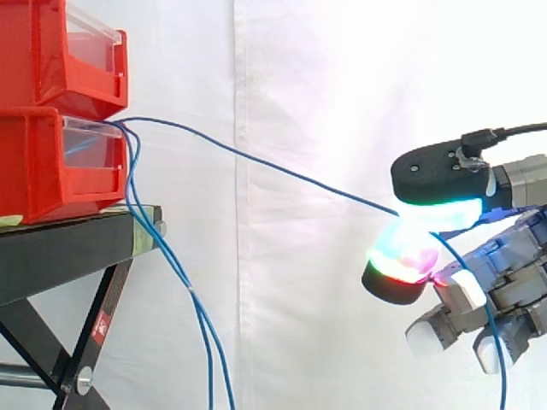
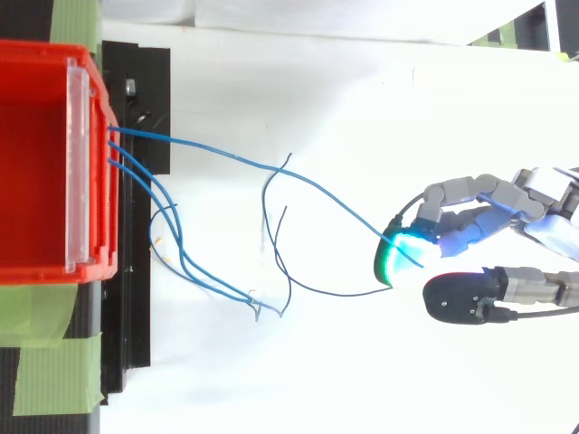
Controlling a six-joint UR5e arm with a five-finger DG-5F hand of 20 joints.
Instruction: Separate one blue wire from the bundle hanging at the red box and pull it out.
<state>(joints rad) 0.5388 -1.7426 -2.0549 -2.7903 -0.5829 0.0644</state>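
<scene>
The robot hand (image 1: 513,273) pinches one thin blue wire (image 1: 256,161) between two glowing pads (image 1: 410,260). The wire stretches from the lower red plastic bin (image 1: 43,162), well apart from the hanging blue wire bundle (image 1: 162,248).

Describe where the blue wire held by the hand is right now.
In the side view the blue wire stretches from the lower red box at left down to the hand pinching it at right.
</scene>
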